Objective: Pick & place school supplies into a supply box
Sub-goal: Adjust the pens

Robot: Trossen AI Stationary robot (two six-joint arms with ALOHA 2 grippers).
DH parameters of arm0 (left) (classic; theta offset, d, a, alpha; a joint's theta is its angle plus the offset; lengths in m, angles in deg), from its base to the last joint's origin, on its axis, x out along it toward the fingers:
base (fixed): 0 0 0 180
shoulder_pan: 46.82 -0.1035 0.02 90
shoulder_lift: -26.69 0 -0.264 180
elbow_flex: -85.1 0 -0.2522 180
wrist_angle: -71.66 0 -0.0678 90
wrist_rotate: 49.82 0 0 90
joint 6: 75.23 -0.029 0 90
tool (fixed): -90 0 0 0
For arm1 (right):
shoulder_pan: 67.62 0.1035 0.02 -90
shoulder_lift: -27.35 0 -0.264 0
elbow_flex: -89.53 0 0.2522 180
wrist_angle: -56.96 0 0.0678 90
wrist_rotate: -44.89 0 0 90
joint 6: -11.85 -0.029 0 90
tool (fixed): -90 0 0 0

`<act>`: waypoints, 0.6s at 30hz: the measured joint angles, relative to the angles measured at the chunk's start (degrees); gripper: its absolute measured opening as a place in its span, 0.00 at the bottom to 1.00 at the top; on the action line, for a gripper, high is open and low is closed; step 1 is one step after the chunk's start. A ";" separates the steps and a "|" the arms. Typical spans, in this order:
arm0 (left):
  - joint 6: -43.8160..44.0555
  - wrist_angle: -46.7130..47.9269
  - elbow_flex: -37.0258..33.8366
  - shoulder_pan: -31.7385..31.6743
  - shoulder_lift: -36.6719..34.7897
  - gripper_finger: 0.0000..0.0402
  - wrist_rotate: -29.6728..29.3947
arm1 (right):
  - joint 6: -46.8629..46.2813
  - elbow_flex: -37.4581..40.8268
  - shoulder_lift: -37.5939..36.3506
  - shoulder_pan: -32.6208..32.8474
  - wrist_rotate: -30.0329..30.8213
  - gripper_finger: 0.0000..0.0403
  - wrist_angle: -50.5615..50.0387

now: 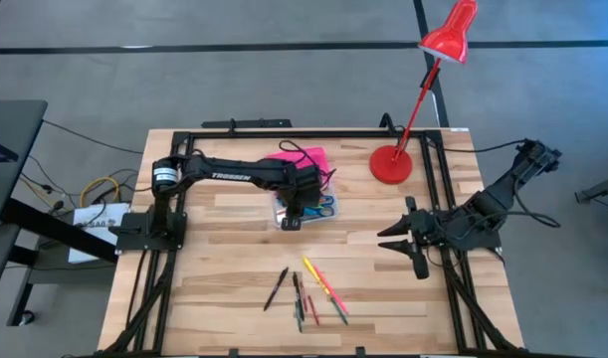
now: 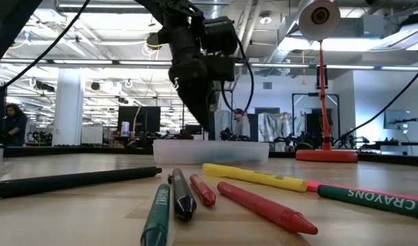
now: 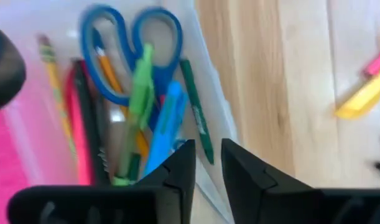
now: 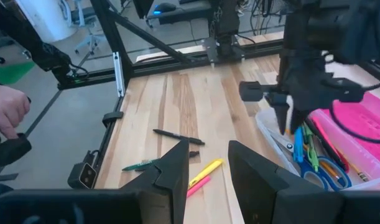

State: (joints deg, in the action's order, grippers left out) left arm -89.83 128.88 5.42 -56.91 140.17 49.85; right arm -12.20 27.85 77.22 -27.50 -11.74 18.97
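Left hand (image 3: 205, 163) slightly open, empty, directly over supply box (image 1: 305, 206); blue marker (image 3: 163, 127) lies inside just beneath it.

Bright, even overhead light fills the workspace, with ceiling fixtures (image 2: 99, 85) glowing behind the table (image 1: 234, 259). Shadows are soft and short. The left wrist view is mildly blurred; foreground crayons (image 2: 263, 205) in the low view look fairly sharp.

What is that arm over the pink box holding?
Nothing. The left gripper hangs with fingers apart above the supply box; the right gripper is empty too.
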 joint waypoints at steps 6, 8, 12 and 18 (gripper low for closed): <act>0.45 0.52 -0.05 0.51 2.90 0.08 -1.08 | 0.00 0.00 0.00 0.00 0.07 0.26 -0.84; 0.55 0.74 -0.04 0.85 4.07 0.06 -1.79 | 0.00 0.00 0.00 0.00 0.07 0.26 -0.87; 0.68 0.90 -0.07 1.25 5.00 0.03 -5.34 | -0.17 0.00 0.00 0.00 0.00 0.26 -1.04; 3.54 -1.83 -0.07 0.41 4.60 0.03 -11.53 | -0.84 0.02 0.00 0.00 0.00 0.26 -2.08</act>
State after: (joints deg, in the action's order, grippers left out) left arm -86.28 127.05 5.36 -56.50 144.77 38.31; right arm -13.04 27.87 77.22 -27.50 -11.74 16.89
